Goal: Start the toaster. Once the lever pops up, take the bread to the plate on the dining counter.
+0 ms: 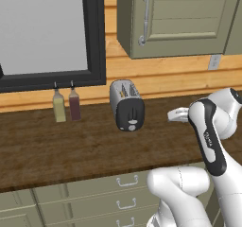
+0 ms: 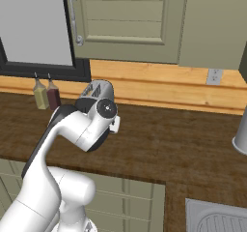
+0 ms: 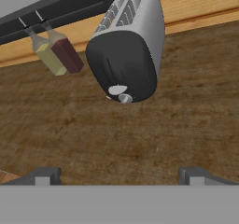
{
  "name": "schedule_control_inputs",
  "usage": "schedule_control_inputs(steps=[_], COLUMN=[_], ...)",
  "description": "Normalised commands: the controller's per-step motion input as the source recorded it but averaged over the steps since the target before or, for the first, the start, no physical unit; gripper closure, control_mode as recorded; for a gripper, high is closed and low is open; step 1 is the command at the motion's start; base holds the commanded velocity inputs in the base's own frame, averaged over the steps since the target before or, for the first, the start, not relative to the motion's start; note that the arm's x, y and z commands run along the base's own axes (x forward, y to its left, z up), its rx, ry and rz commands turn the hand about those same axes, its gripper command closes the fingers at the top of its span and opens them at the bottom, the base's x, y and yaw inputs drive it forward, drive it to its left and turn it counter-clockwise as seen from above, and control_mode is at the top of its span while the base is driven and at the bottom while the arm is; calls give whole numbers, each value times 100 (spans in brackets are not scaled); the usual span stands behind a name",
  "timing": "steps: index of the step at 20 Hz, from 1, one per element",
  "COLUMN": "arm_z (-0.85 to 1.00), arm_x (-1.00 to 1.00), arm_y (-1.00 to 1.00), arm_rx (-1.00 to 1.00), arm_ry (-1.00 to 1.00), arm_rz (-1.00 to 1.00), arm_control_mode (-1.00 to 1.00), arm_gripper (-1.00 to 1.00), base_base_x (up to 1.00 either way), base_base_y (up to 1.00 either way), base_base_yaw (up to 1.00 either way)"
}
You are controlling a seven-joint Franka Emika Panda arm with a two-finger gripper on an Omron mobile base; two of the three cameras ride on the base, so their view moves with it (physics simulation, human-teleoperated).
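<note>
Dark wood-grain counter carries the small rounded silver toaster with a black front panel, standing near the plank back wall. Just left stand two slim bottles, one yellow, one dark red. Above the boards, the gripper hangs spread wide, holding nothing.

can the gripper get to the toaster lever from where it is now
Probably yes: the open gripper faces the toaster, with bare worktop between. The two bottles stand off to one side.
</note>
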Motion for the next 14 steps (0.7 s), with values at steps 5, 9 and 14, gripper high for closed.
schedule_control_inputs(steps=[5, 9, 14], arm_z=[0, 0, 0], arm_x=[0, 0, 0], arm_y=[0, 0, 0], arm_rx=[0, 0, 0], arm_ry=[0, 0, 0], arm_rz=[0, 0, 0], arm_control_mode=[-100, -100, -100], arm_gripper=[-100, -100, -100], base_base_x=[0, 0, 0], base_base_y=[0, 0, 0], base_base_yaw=[0, 0, 0])
